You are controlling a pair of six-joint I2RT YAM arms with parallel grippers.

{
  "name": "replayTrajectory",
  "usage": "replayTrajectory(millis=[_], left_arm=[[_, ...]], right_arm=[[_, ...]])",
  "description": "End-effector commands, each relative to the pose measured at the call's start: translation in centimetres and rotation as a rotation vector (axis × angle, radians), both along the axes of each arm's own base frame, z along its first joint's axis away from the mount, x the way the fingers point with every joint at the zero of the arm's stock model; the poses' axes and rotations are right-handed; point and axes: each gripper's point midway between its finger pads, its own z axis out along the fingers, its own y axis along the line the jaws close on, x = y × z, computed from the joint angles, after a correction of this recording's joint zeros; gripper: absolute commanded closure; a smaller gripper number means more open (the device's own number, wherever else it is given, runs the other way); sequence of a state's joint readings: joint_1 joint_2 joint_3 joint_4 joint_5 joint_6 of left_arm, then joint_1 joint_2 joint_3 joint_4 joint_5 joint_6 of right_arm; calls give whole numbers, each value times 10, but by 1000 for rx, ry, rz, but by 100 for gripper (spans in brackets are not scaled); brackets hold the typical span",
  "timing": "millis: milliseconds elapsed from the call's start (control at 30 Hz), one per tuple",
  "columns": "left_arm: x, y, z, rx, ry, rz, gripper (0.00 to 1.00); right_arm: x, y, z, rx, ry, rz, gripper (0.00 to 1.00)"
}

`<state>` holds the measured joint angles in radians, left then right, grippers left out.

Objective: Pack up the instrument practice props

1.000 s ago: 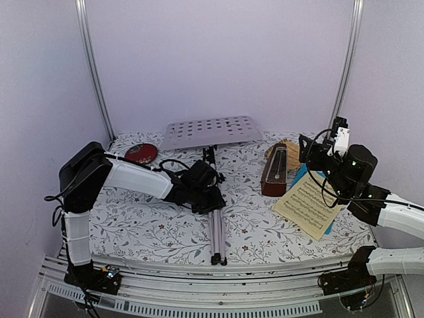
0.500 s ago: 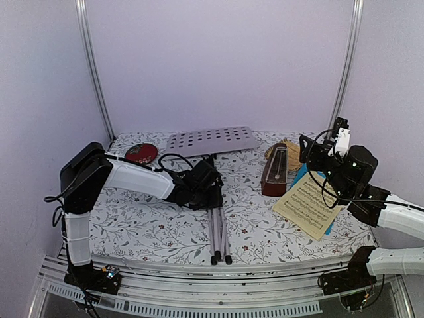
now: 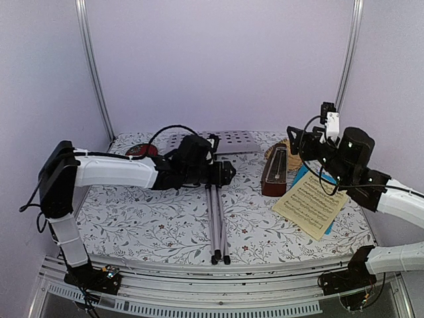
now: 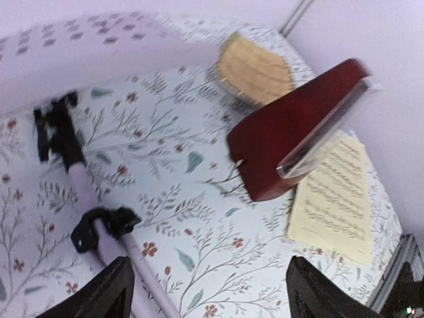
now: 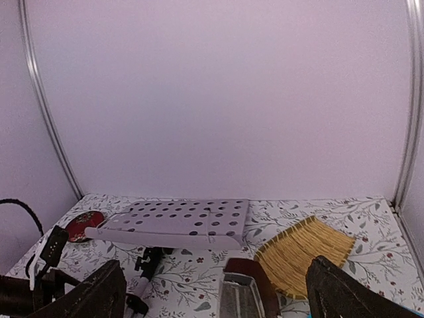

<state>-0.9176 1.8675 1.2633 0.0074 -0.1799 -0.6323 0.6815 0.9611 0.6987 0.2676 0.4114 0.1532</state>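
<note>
Toward the back of the surface [image 3: 152, 218], the left hand [image 3: 227, 173] has slid up the fallen music stand [image 3: 217, 218] toward its head, fingers [image 4: 99, 295] now spread on nothing, and the white desk [image 3: 235, 140] has dropped nearly flat, so the stand lies collapsed, seemingly ready to stow. Near the upright metronome [image 3: 273, 173] the right hand [image 3: 296, 140] hangs spread and empty, with the music sheets [image 3: 310, 204] just beside the metronome. No case or box shows.
</note>
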Motion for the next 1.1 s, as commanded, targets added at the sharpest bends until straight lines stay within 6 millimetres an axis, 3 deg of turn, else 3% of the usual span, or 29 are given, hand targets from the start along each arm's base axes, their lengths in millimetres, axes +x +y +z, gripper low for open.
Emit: replayTrajectory(millis=[0,67,133,200,267,367,433,500,600,700,767,900,1067], left_arm=[[15,0,93,-86,-222,-180,18],[30,25,103,-86,-242,-164,18],[55,78,108,-94,-245,-88,17],[80,147,106,-82,-251,49,18],[92,226,103,-88,-268,199,18],[82,336,95,-111,-318,395,18],[62,393,90,-68,-381,521,15],[43,433,81,26,-433,639,14],[17,457,54,146,-477,735,11],[9,450,41,144,-533,699,10],[14,447,34,130,-533,682,8],[36,441,21,129,-467,627,9],[40,440,16,146,-488,611,9]], right_arm=[[18,24,18,-58,75,137,3],[32,19,17,-19,132,182,3],[46,0,10,47,193,188,3],[58,-30,-3,85,236,145,3],[68,-78,-17,125,253,37,3],[66,-139,-45,193,270,-88,3],[57,-174,-58,214,229,-187,3],[47,-197,-72,172,156,-303,3],[27,-207,-91,59,-1,-363,3],[12,-202,-103,-23,-119,-346,4],[13,-200,-119,-52,-105,-336,4],[25,-196,-132,-69,-73,-303,4],[33,-192,-144,-72,-53,-276,3]])
